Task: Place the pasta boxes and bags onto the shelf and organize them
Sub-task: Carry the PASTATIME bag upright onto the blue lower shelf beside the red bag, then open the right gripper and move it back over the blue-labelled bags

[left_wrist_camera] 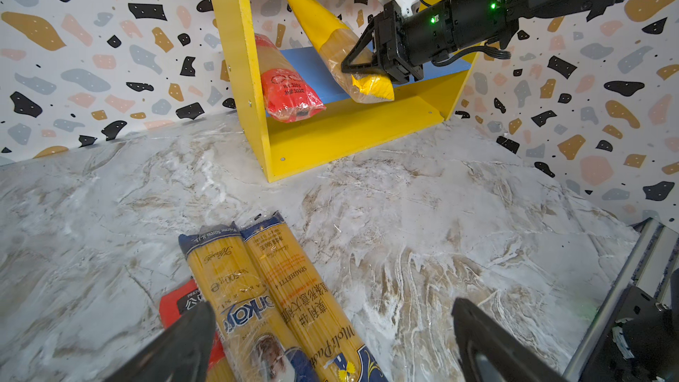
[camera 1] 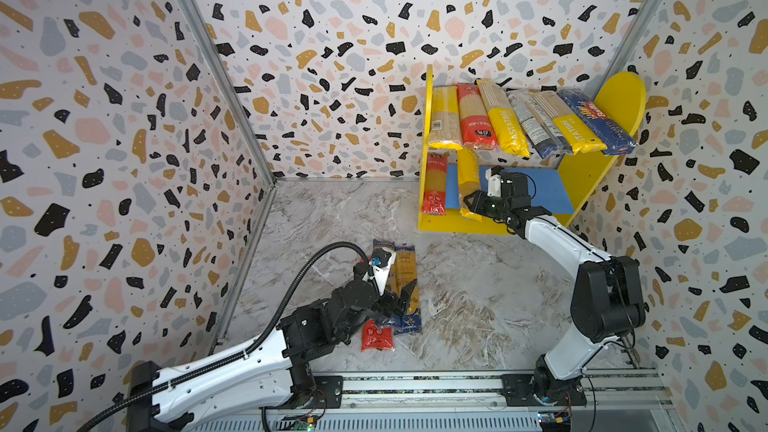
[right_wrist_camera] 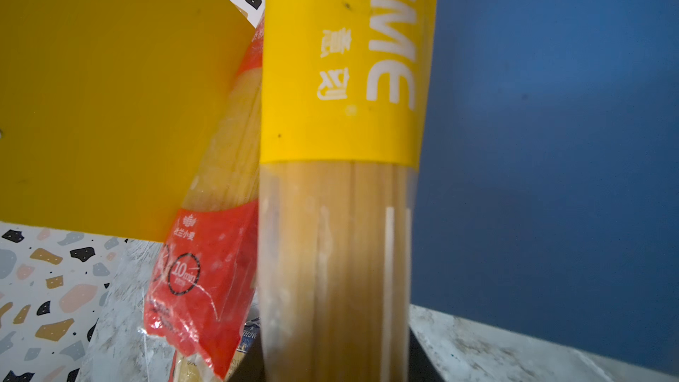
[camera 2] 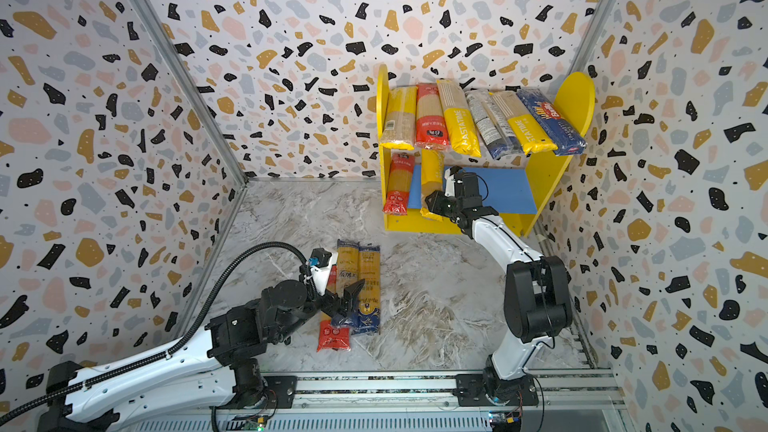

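Shelf (camera 1: 619, 105) mostly filled; three packs (camera 1: 405, 268) lay on the table (camera 1: 478, 292).
My right pincer (camera 1: 468, 202) gripped a yellow pack (camera 1: 467, 172) at the lower board (camera 1: 536, 189); my left pincer (camera 1: 400, 299) gaped open.

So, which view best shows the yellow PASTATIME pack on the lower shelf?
Left wrist view: the yellow PASTATIME pack shows full length. Right wrist view: blurred close-up. Both top views: far end hidden.

In both top views we are looking down on the shelf (camera 1: 619, 101) (camera 2: 575, 101) from high in front. Our wrist views are facing it, left from afar, right close up, sharing its yellow pasta pack (left_wrist_camera: 330, 38) (right_wrist_camera: 338, 123).
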